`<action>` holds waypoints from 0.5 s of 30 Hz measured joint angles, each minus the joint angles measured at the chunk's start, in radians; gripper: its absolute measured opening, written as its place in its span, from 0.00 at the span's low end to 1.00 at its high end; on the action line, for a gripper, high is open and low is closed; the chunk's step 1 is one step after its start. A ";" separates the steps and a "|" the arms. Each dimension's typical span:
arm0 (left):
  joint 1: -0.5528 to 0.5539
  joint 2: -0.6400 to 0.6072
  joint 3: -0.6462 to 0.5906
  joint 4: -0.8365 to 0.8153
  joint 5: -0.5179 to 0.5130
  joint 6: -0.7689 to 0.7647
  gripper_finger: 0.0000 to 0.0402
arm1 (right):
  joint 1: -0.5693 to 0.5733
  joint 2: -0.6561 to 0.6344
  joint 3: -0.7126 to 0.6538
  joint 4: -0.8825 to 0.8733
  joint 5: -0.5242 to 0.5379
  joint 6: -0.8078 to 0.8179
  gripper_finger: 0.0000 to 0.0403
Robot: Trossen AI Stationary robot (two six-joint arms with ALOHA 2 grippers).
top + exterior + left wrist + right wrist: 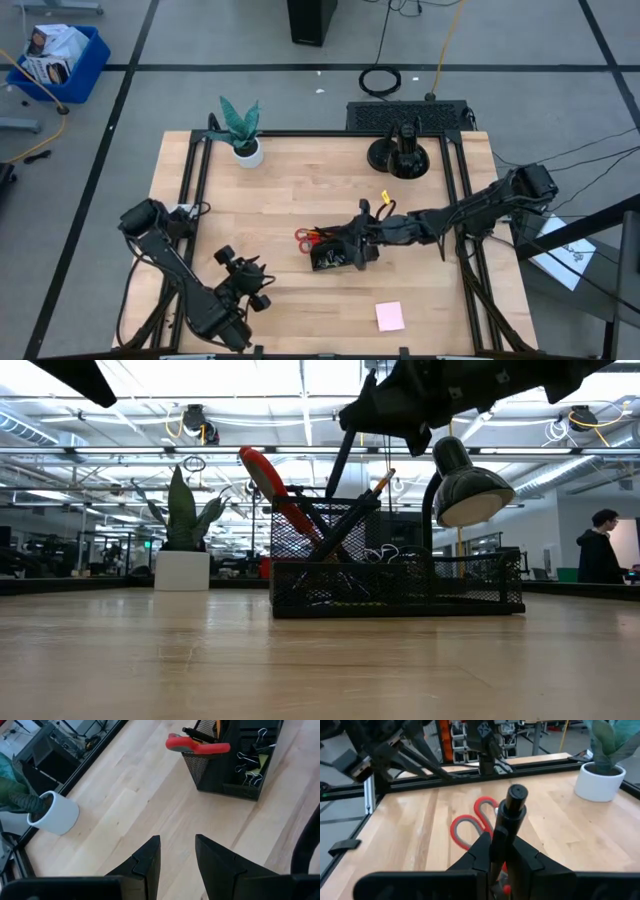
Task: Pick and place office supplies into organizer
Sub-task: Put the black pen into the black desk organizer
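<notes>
The organizer (335,258), a black mesh tray, stands mid-table. It holds red-handled scissors (197,745), an orange pencil (380,485) and black clips (252,760). My right gripper (502,842) hovers over its far side, shut on a slim black pen (515,802). My left gripper (177,842) is open and holds nothing; it hangs above bare wood to the left of the organizer (235,770). A pale pink sticky-note pad (390,316) lies flat near the front edge. A tiny yellow piece (385,197) is on my right arm's cable. My right gripper pinches the black pen's shaft (507,827) between its two fingers, a little below the pen's capped end (517,795). The fingers come nearly level from the table's right. The pen slants down toward the organizer's tall cup (330,490); whether its lower end touches anything, I cannot tell.
A green plant in a white pot (243,140) stands at the far left of the table. A black desk lamp on a round base (400,158) stands at the far right. Black frame rails (195,200) run along the table's sides. Bare wood lies in front of the organizer.
</notes>
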 joint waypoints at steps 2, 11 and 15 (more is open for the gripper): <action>-0.001 0.000 0.000 0.000 0.000 -0.001 0.32 | 0.001 -0.001 0.000 0.001 0.000 0.000 0.07; 0.000 0.000 0.000 0.000 0.000 -0.001 0.32 | -0.003 0.000 0.000 -0.032 0.000 0.014 0.07; 0.000 0.000 0.000 0.000 0.000 -0.001 0.32 | -0.012 -0.001 0.000 -0.033 0.000 0.013 0.07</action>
